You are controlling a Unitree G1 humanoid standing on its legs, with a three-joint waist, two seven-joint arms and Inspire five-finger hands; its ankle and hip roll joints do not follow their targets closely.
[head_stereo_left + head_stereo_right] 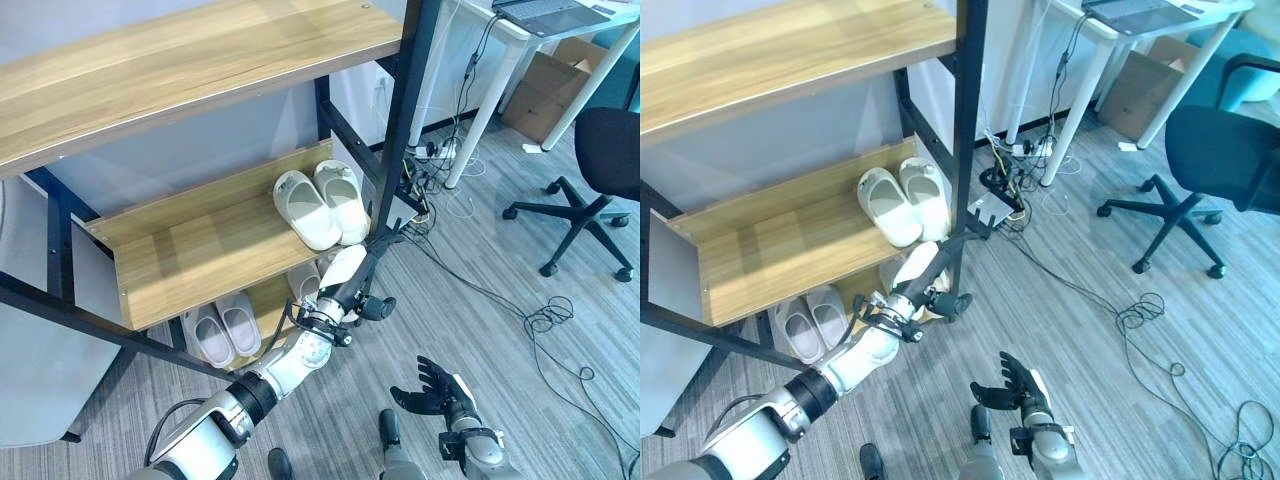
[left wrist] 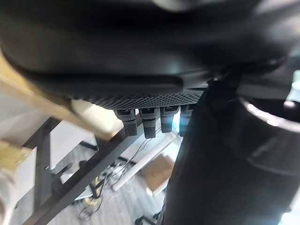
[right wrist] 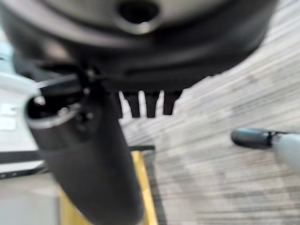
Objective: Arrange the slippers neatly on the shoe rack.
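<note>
In the left eye view, our left robot hand (image 1: 345, 290) is open at the shoe rack (image 1: 200, 250) post, below the cream slipper pair (image 1: 320, 205) on the middle shelf. In the right eye view, our right robot hand (image 1: 1020, 388) hangs released.

Office: swivel chair (image 1: 600, 170), desk (image 1: 510, 40), laptop (image 1: 550, 12).

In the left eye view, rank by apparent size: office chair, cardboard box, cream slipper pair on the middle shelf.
1. Office chair, cut off at the frame edge.
2. Cream slipper pair.
3. Cardboard box, farther away and partly hidden, so unsure.
</note>
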